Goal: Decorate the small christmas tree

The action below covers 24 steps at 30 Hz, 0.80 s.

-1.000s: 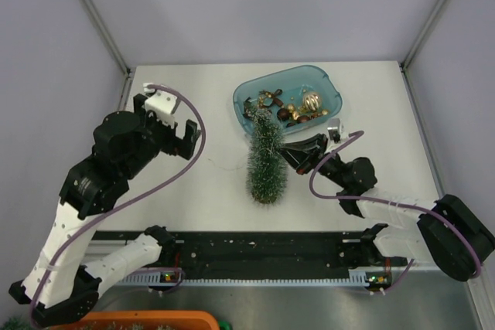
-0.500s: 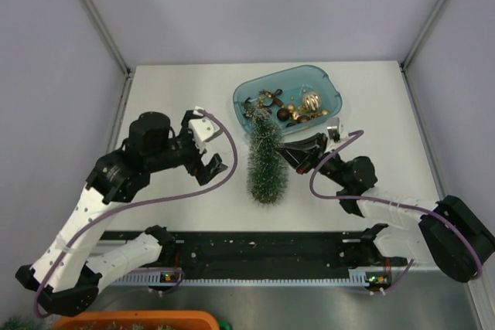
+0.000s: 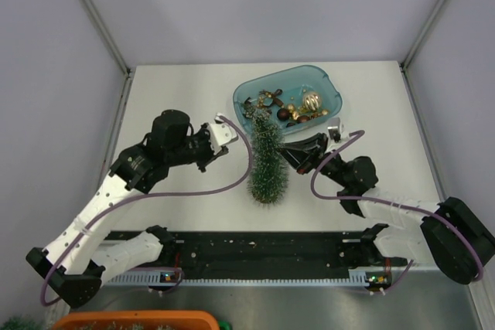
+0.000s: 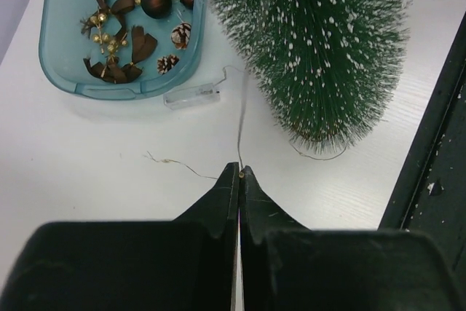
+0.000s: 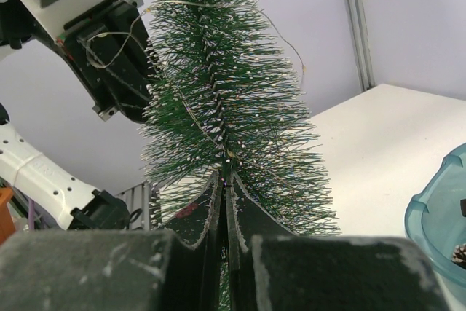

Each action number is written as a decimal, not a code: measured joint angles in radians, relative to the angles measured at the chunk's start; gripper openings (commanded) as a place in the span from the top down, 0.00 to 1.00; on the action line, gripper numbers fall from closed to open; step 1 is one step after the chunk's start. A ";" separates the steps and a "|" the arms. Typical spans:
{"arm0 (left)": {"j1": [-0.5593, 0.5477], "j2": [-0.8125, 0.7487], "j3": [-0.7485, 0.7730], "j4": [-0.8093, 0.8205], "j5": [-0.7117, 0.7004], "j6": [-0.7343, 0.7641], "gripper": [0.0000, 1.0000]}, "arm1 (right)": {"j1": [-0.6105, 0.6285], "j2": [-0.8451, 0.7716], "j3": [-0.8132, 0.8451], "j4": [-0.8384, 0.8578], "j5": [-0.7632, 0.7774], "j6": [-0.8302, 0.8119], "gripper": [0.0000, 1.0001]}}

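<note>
wire (image 4: 241, 121), hair-thin, pinched in left gripper (image 4: 239, 171); right gripper (image 5: 224, 176) clamped on bristly tree (image 5: 218, 71).

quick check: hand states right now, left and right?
Left hand: closed, pinching the thin wire that runs up to the small christmas tree.
Right hand: closed on the small christmas tree, tips among its bristles.

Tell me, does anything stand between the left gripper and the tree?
Nothing solid. Only a thin wire runs over the table from the shut left gripper toward the tree. The clear case lies aside, by the tray.
</note>
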 measured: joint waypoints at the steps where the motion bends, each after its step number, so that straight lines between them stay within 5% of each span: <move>1: 0.000 -0.005 -0.012 0.004 -0.003 -0.002 1.00 | -0.001 -0.003 0.000 -0.003 0.000 0.000 1.00; 12: 0.000 -0.131 -0.200 0.072 -0.163 -0.152 1.00 | -0.028 -0.018 0.000 -0.006 -0.013 0.042 1.00; 24: 0.000 -0.008 -0.232 0.145 -0.285 -0.367 1.00 | -0.032 -0.018 0.000 -0.006 -0.069 0.151 1.00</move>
